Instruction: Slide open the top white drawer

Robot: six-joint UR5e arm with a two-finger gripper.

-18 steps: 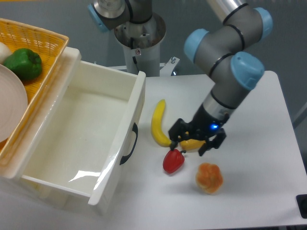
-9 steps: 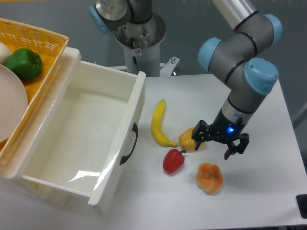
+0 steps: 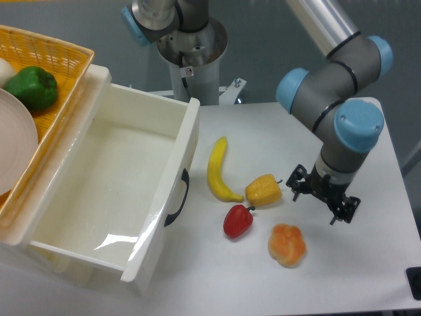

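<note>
We see the top white drawer (image 3: 112, 191) pulled well out, far left of our gripper (image 3: 323, 200); gripper spread, holding nothing. Task looks done.

A white table (image 3: 368, 263) carries four items. The yellow pepper (image 3: 263, 190) is the landmark: a banana (image 3: 217, 170) just left, a red pepper (image 3: 237, 221) below-left, an orange-brown bread roll below-right.
</note>
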